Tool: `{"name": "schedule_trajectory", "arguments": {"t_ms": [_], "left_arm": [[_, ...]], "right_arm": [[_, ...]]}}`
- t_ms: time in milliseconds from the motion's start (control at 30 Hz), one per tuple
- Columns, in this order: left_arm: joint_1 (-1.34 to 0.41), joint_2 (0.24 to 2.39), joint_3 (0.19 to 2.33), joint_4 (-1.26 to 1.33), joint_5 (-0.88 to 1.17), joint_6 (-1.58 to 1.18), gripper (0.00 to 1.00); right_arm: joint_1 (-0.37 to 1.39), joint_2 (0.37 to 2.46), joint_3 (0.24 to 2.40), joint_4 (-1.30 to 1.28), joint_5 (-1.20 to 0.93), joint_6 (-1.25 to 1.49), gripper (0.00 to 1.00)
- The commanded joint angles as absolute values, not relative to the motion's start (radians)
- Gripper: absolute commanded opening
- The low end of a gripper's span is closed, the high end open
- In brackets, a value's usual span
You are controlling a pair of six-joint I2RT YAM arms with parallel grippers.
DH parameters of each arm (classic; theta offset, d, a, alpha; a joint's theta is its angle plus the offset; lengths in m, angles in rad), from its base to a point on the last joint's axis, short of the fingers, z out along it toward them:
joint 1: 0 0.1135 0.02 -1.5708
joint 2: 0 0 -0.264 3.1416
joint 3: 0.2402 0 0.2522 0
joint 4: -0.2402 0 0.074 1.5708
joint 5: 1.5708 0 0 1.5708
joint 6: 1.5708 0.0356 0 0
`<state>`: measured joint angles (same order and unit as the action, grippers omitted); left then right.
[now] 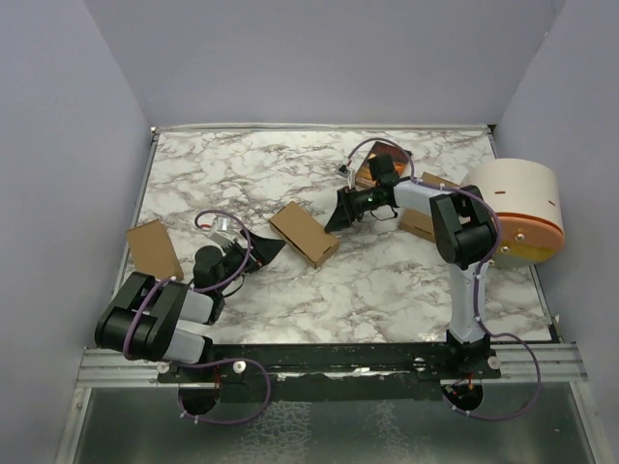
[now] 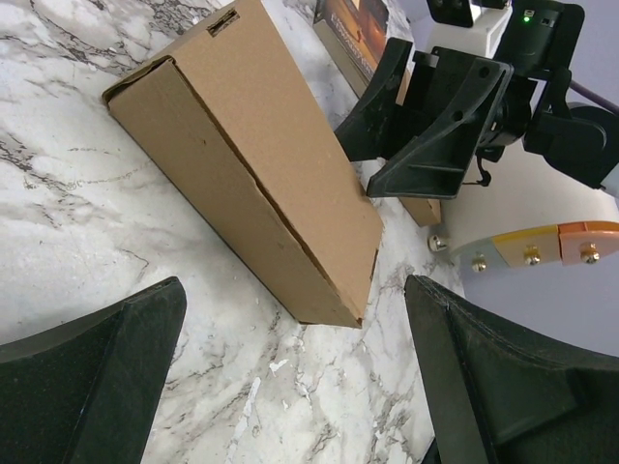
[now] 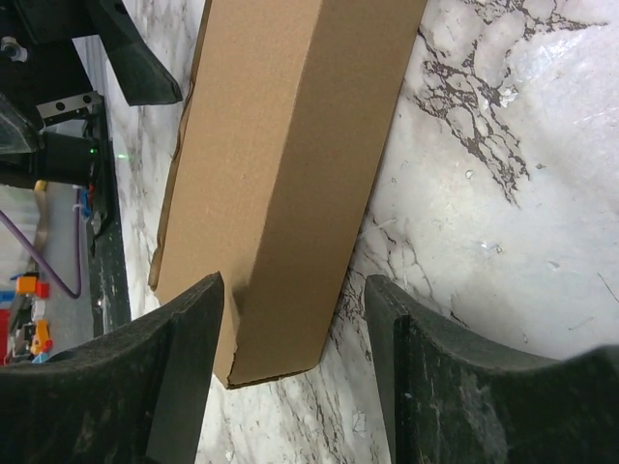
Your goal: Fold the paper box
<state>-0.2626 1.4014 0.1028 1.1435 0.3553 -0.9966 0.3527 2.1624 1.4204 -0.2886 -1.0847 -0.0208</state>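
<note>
The paper box (image 1: 304, 233) is a plain tan cardboard box, folded into a long closed block, lying flat in the middle of the marble table. It also shows in the left wrist view (image 2: 247, 155) and in the right wrist view (image 3: 280, 174). My left gripper (image 1: 263, 249) is open and empty, just left of the box and pointing at it. My right gripper (image 1: 340, 213) is open and empty at the box's far right end; in its wrist view the box end lies between the fingers (image 3: 174, 377), not pinched.
A flat tan cardboard piece (image 1: 154, 249) lies at the table's left edge. A round white drum with an orange band (image 1: 517, 208) stands at the right. A printed booklet (image 1: 370, 172) and more cardboard (image 1: 418, 224) lie behind the right arm.
</note>
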Motion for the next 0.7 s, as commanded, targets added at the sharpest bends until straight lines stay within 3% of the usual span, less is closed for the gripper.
{"name": "schedule_trajectory", "arguments": {"t_ms": [0, 500, 667], "left_arm": [[-0.258, 1.434, 0.097, 1.225, 0.381, -1.028, 0.99], [-0.265, 1.435, 0.119, 1.141, 0.343, -1.056, 0.99], [-0.293, 1.465, 0.129, 1.170, 0.282, -1.096, 0.99]], "right_arm": [[0.360, 2.196, 1.456, -0.309, -1.118, -0.006, 0.59], [0.312, 2.227, 1.453, -0.303, -1.111, 0.055, 0.37], [0.303, 2.235, 1.456, -0.307, -1.106, 0.060, 0.36]]}}
